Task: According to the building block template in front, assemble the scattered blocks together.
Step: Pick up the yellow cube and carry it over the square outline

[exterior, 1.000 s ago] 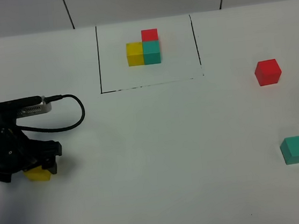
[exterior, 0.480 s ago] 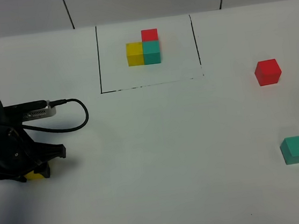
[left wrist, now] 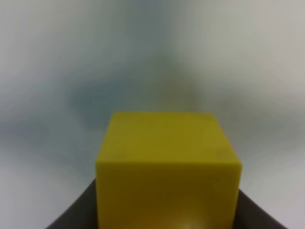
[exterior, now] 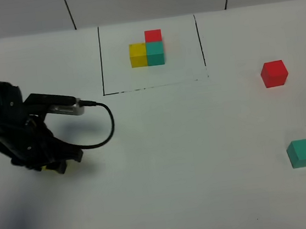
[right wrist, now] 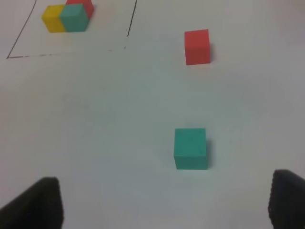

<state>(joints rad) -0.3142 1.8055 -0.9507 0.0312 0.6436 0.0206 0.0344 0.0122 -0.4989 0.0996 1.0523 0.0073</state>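
Observation:
The building block template [exterior: 148,51] is a yellow, teal and red L inside a black outline at the back; it also shows in the right wrist view as the template [right wrist: 66,16]. Of the scattered blocks, the red cube [exterior: 274,73] [right wrist: 197,46] and the teal cube [exterior: 303,152] [right wrist: 190,148] rest on the right side of the table. My left gripper [exterior: 51,167] [left wrist: 167,217] is shut on the yellow cube [left wrist: 167,162], of which only a sliver [exterior: 47,168] shows under the arm from above. My right gripper [right wrist: 164,205] is open, short of the teal cube, and out of the high view.
The white table [exterior: 173,145] carries the black outline [exterior: 100,59] around the template. The left arm's black cable [exterior: 107,125] loops out to its right. A wall with dark seams runs along the table's far edge.
The left gripper closed on the yellow cube and the arm has shifted to the right with it, its cable swinging along. The red and teal cubes have not moved.

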